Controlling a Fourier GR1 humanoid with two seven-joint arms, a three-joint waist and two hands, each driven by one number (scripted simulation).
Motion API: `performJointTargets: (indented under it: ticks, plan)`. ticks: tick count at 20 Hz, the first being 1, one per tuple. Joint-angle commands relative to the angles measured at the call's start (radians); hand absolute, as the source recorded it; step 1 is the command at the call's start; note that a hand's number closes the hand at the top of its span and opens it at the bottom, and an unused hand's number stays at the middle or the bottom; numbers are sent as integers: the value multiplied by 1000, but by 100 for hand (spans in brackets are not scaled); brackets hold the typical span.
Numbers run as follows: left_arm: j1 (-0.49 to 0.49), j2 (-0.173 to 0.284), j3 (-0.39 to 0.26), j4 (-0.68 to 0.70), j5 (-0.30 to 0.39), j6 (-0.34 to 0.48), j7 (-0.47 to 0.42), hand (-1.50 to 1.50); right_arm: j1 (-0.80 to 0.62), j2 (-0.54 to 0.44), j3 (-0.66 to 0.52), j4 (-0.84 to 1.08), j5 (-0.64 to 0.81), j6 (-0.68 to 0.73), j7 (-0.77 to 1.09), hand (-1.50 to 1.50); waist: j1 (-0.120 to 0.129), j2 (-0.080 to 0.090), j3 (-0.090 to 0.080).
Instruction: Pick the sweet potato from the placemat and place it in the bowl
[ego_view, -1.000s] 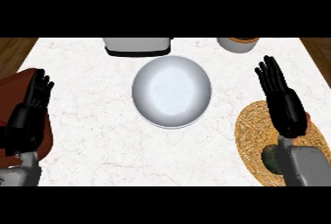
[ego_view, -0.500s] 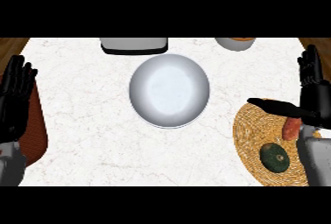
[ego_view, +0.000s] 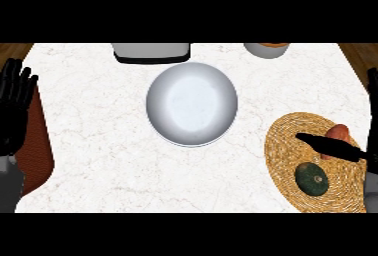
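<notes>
The pale grey bowl (ego_view: 192, 102) sits in the middle of the white counter. A round woven placemat (ego_view: 295, 145) lies at the right, running past the view's bottom edge. On it the orange-red sweet potato (ego_view: 338, 135) stands near the right edge, partly covered. My right hand (ego_view: 332, 147) comes in at the right edge, open; its thumb stretches leftward across the sweet potato's lower part and its fingers point up along the edge. Most of that hand is cut off. My left hand (ego_view: 15, 105) rests open at the left edge, fingers up.
A dark green round fruit (ego_view: 311, 179) lies on the placemat below the sweet potato. A grey box-like container (ego_view: 151, 51) and a small cup (ego_view: 266, 49) stand at the counter's far edge. A reddish-brown surface (ego_view: 33, 155) shows on the counter at the left.
Both hands have moved outward toward the view's edges. The right hand has slid right off the placemat, uncovering the green fruit and the sweet potato; only its thumb still crosses the mat.
</notes>
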Motion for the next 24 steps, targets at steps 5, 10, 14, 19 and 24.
performJointTargets:
  ticks: [5, 10, 14, 19, 24]
  plan:
    - [-20, 0, 0, 28, -2, -8, 9, 0, 41, -247, -31, -238, 37, 337, 500, -150, -9, 0, -3]
    - [-18, 11, 14, 33, 10, -30, -1, 0, 67, -353, -54, -329, -168, 611, 680, -150, -2, 0, -1]
    - [-10, -19, -9, 16, -23, -1, -16, 0, 15, -434, -63, -337, -296, 778, 797, -150, 14, 3, 0]
    - [-10, -5, 18, 7, -5, -32, 12, 0, 79, -401, -159, -314, -357, 829, 792, -150, 20, 5, 3]
    - [-10, -36, 16, 37, -10, -56, -28, 0, 33, -333, -91, -236, -247, 818, 759, -150, 27, 7, 3]
